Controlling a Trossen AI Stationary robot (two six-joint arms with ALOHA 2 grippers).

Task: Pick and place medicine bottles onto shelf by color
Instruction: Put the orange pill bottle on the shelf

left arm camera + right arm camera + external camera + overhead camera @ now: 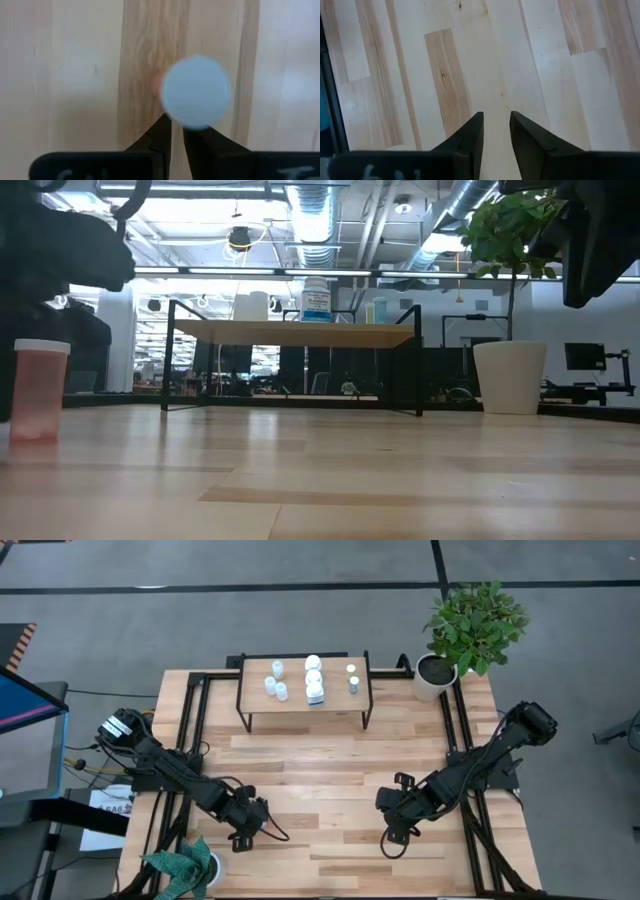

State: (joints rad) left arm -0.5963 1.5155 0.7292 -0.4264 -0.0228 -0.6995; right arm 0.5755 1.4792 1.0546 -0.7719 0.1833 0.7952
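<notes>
Directly beneath the left claw (177, 137), whose fingers sit nearly together gripping nothing, one orange bottle (38, 388) stands on the counter (330, 780), while eight bottles (314, 678) already occupy the far shelf (300, 700); the right claw (496, 131) hovers slightly apart, empty.

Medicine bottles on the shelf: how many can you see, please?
8 bottles on the shelf: three left, three in the middle, two right; others may be hidden.

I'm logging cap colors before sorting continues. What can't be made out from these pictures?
- Bottles on the shelf: too small in the high view for cap colors.
- Orange bottle on the table: clear in the low view; in the left wrist view only its pale cap shows.
- Left gripper: hides whatever lies beneath it in the high view.
</notes>
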